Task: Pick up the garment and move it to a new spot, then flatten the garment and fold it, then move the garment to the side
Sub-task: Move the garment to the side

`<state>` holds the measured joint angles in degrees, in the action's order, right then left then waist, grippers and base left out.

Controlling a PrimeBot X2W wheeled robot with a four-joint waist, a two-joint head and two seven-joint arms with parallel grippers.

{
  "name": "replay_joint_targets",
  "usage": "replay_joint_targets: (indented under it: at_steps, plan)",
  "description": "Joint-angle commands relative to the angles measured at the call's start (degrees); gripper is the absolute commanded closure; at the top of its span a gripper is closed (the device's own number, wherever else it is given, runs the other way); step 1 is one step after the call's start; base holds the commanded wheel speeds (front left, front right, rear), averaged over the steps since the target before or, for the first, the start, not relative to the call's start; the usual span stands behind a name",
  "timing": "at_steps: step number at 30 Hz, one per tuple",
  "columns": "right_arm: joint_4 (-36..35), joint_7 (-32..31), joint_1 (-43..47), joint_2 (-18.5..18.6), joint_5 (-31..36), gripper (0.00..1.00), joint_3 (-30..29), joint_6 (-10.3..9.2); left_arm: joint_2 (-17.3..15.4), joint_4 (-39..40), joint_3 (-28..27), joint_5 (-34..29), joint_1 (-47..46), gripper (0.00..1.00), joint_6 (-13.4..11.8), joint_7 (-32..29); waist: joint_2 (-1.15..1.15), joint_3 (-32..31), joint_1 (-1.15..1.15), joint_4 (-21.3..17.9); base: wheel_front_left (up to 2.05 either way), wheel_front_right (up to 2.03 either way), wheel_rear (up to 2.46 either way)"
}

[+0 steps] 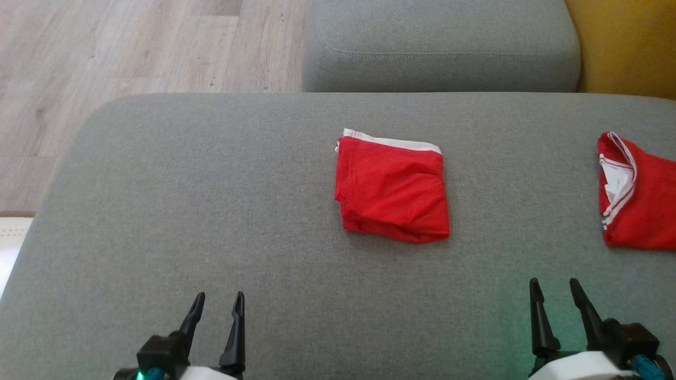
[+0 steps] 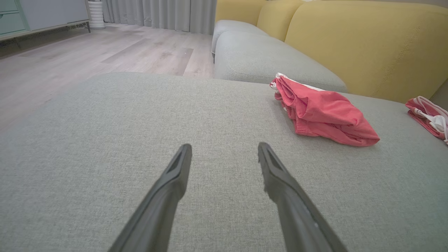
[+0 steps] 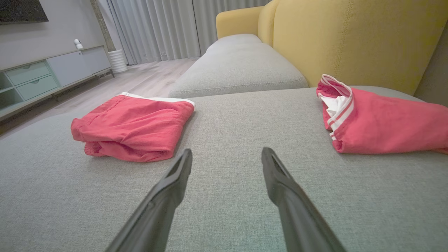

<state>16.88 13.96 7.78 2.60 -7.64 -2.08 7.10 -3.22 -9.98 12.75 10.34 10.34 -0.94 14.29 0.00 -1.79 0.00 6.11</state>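
Right edge of the head view: the second red garment (image 1: 636,192) on the grey cushion (image 1: 211,211) is cut off, so its full extent cannot be told. Centre: the folded red garment (image 1: 392,190) hides its own inner layers and underside. Near edge: the left gripper (image 1: 220,294) and right gripper (image 1: 553,281) are cut off behind the fingers. Left edge: a pale object (image 1: 11,240), cut off, unidentifiable. Far left, on the cabinet (image 3: 52,75): a small white item (image 3: 77,43), too small to identify.

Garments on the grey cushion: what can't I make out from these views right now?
Right garment: its far side is cut off by the right edge in the head and right wrist views.
Middle folded garment: its inner layers and underside are hidden by its own top fold in every view.
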Motion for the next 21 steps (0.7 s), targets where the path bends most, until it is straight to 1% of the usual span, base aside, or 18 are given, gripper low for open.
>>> replay_joint_targets:
  at_steps: [1, 5, 8, 9, 12, 15, 18, 21]
  plan:
    - [-1.4, 0.7, -1.8, 0.4, 0.1, 0.00, 1.5, 0.39, 0.3, 2.0, -1.8, -0.4, -1.9, 0.00, 0.1, 0.7, 0.00, 0.0, 0.00, 0.0, 0.00, 0.00, 0.00]
    - [-1.3, -0.1, -1.9, 0.4, -0.5, 0.00, 2.0, 0.39, 0.3, 2.2, -1.8, -0.5, -1.9, 0.00, 0.3, 0.7, 0.00, 0.3, 0.00, 0.3, 0.00, 0.00, 0.00]
    - [-2.6, -3.4, -3.7, 0.6, -3.6, 0.00, 4.1, 0.39, 0.3, 2.3, -1.8, -0.5, -2.0, 0.00, 0.2, 0.7, 0.00, 0.8, 0.00, 0.4, 0.00, 0.00, 0.00]
    - [-3.4, -5.3, -4.9, 0.7, -5.7, 0.00, 4.4, 0.39, 0.3, 2.4, -1.6, -0.4, -2.1, 0.00, 0.2, 0.7, 0.00, 1.2, 0.00, 0.5, 0.00, 0.00, 0.00]
    - [-6.1, -13.5, -9.7, 1.6, -12.5, 0.00, 4.3, 0.39, 0.3, 2.4, -0.9, -0.2, -3.0, 0.00, 0.3, 0.7, 0.00, 2.8, 0.00, 1.3, 0.00, 0.00, 0.00]
    - [-7.2, -23.4, -15.8, 2.1, -18.0, 0.00, 2.1, 0.39, 0.3, 2.6, -0.1, 0.2, -4.6, 0.00, 0.2, 0.7, 0.00, 5.2, 0.00, 2.7, 0.00, 0.00, 0.00]
    - [-5.3, -34.7, -21.9, 1.9, -22.2, 0.00, 0.1, 0.39, 0.3, 2.6, 1.2, 1.0, -6.5, 0.00, 0.0, 0.7, 0.00, 7.9, 0.00, 4.8, 0.00, 0.00, 0.00]
    - [-1.3, -43.4, -27.4, 1.6, -23.8, 0.00, -1.6, 0.39, 0.3, 2.4, 2.9, 2.0, -8.0, 0.00, -0.4, 0.7, 0.00, 10.1, 0.00, 7.1, 0.00, 0.00, 0.00]
